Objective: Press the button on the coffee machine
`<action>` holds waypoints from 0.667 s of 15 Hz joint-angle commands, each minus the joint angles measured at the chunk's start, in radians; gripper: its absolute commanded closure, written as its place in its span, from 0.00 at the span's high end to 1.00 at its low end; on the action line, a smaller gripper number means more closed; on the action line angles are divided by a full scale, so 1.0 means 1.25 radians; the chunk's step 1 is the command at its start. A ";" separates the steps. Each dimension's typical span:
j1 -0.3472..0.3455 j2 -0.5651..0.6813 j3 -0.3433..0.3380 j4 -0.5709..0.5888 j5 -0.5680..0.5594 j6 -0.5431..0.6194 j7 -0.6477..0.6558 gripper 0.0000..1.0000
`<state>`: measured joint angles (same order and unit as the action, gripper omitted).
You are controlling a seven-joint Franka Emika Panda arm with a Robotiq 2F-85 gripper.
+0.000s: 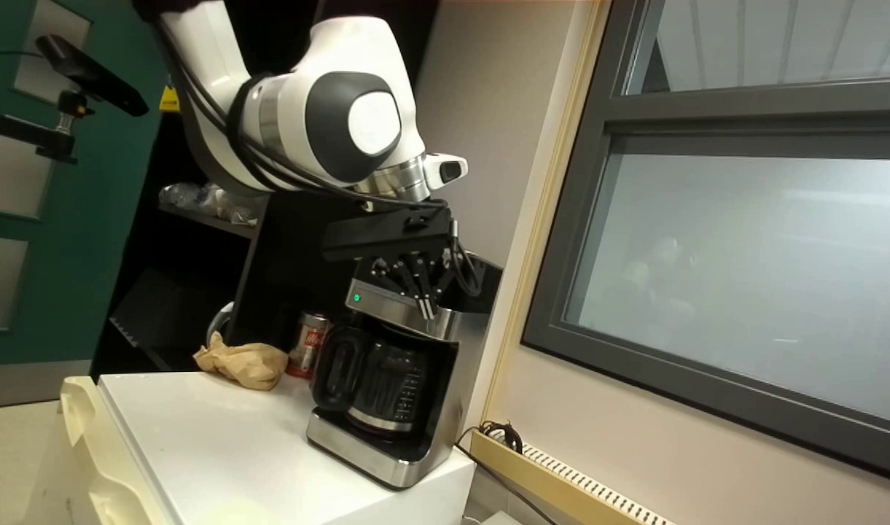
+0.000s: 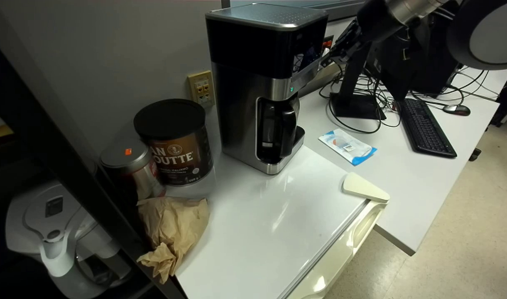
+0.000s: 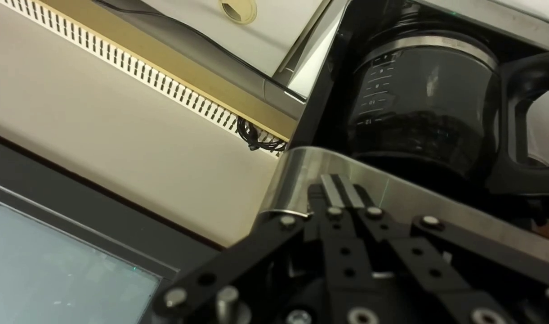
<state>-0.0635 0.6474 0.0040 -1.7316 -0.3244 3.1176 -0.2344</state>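
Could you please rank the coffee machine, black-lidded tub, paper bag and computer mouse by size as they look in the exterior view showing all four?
Largest to smallest:
1. Coffee machine
2. Black-lidded tub and paper bag, too alike to rank
3. Computer mouse

Falls as soft, moderate light, sinks nearly to black in the shelving, glares in pale streaks off the white cabinet top, hazes the window with blurred reflections, and glints in the wrist view on the carafe and on bare metal of the gripper.
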 commanded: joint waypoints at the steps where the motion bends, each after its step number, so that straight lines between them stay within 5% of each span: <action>1: 0.007 0.036 0.003 0.053 0.020 -0.017 -0.014 0.00; 10: -0.037 -0.067 0.052 -0.104 -0.007 0.038 -0.069 0.00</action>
<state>-0.0857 0.6454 0.0444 -1.7501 -0.3254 3.1254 -0.2678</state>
